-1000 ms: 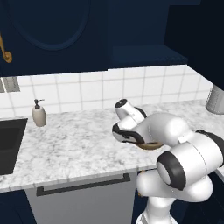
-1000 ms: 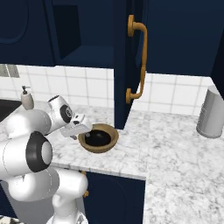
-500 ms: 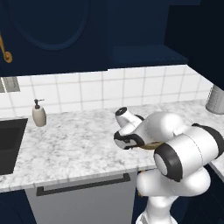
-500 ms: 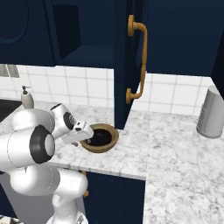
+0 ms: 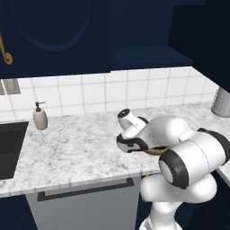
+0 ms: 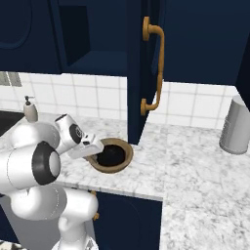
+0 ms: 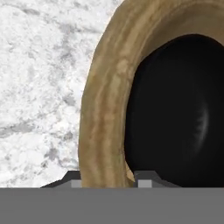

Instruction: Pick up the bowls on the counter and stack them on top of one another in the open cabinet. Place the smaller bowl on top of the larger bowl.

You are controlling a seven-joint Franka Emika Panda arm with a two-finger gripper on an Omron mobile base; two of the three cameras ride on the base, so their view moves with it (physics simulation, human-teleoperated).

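The larger bowl [image 6: 127, 158], tan and wooden, sits on the marbled counter [image 6: 195, 166] with the smaller bowl [image 6: 111, 154], glossy black, nested inside it. In the hand view the thick wooden rim [image 7: 105, 100] runs between my two fingertips, and the black bowl [image 7: 179, 113] lies to its right. My gripper [image 7: 108, 183] is shut on that near-left rim, also seen from the right base [image 6: 95, 149]. From the left base my arm hides most of the wooden bowl [image 5: 155, 152]. The open cabinet's navy shelf [image 6: 97, 63] is above, to the rear.
The cabinet's open door with a brass handle [image 6: 154, 68] hangs just right of the bowls. A soap dispenser [image 5: 40, 116] and a dark sink [image 5: 9, 148] are to the left. A metal canister [image 6: 236, 125] stands far right. A grey drawer front [image 5: 85, 197] is below the counter's edge.
My hand has come down onto the wooden bowl's near rim and settled there. The bowls have moved slightly.
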